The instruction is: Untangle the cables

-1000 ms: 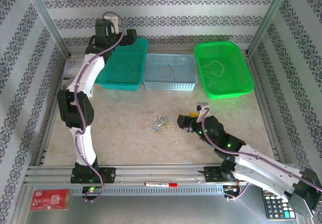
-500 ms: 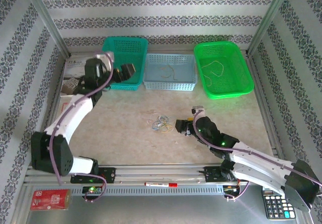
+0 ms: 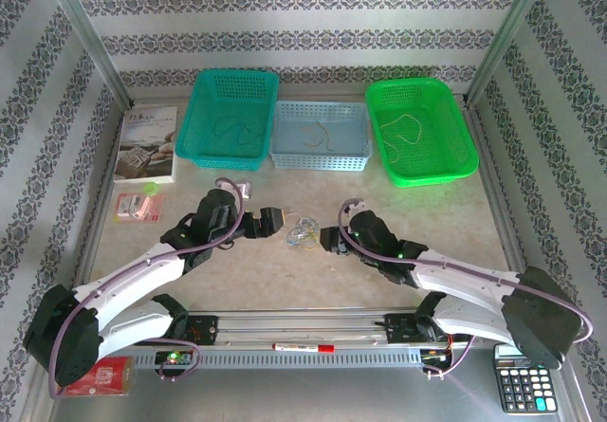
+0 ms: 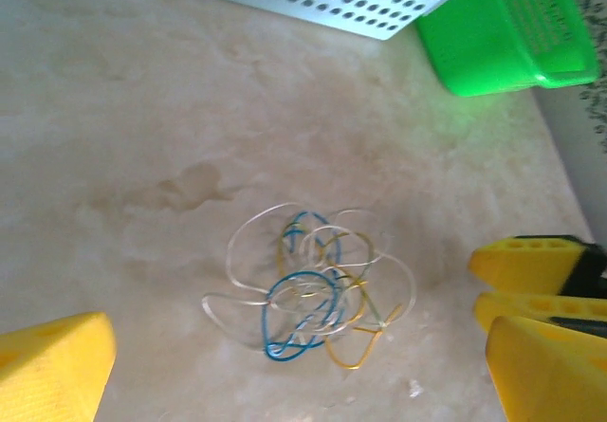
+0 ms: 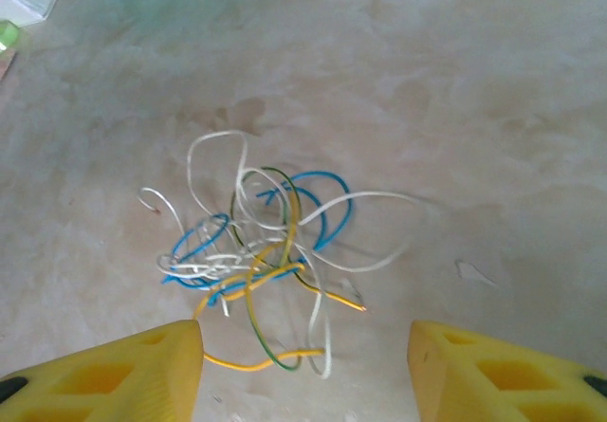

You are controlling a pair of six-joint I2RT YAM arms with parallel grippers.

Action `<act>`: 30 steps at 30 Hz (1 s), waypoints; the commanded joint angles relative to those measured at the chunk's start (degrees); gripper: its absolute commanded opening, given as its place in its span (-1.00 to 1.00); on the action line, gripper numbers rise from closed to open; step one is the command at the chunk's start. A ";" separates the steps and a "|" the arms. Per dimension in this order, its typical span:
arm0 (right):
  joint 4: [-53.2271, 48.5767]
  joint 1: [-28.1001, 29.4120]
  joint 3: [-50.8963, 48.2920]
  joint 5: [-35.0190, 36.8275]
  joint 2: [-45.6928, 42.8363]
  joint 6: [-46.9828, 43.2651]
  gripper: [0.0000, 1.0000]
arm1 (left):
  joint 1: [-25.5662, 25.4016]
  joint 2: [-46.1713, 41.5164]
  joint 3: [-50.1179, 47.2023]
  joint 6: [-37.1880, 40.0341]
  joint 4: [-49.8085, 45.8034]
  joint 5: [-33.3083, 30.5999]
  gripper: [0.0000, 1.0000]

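Note:
The cables (image 3: pixel 303 235) lie in a small tangle of whitish, blue and yellow strands on the table between the two arms. My left gripper (image 3: pixel 272 219) sits just left of the tangle and stands wide open. In its wrist view the tangled cables (image 4: pixel 308 294) lie ahead of the left gripper (image 4: pixel 299 375), touching neither finger. My right gripper (image 3: pixel 327 239) is just right of the tangle and open. From the right wrist, the cables (image 5: pixel 256 251) reach down toward the right gripper (image 5: pixel 303 375), and the lowest yellow and white loops lie between its fingers.
Three baskets stand along the back: teal (image 3: pixel 232 85), pale blue (image 3: pixel 321 161) and green (image 3: pixel 420 90), each holding a loose strand. A book (image 3: pixel 147 142) and a pink packet (image 3: pixel 137 206) lie at the left. A calculator (image 3: pixel 520 379) sits at the front right.
The left arm has swung down from the teal basket at the back to the table beside the tangle. The right gripper has slid left toward the tangle and its jaws have narrowed a little.

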 commanded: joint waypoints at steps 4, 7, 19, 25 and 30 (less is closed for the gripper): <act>1.99 -0.83 2.44 -1.38 3.14 -0.99 0.17 | -2.42 3.67 3.12 3.96 -3.71 -7.60 1.00; 1.83 -1.32 2.45 -1.37 2.64 -1.10 0.18 | -3.43 6.31 4.40 6.11 -4.61 -8.44 1.00; 0.28 -5.00 -0.68 -2.79 -3.07 -0.28 0.21 | -9.54 14.16 7.10 16.08 -6.38 -15.52 0.73; -0.42 -6.86 -0.68 -4.35 -5.29 0.62 0.22 | -11.87 18.56 8.71 19.11 -5.73 -16.21 0.58; -0.20 -6.88 0.11 -6.20 -3.83 0.51 0.22 | -12.07 20.76 9.15 18.77 -3.84 -15.79 0.47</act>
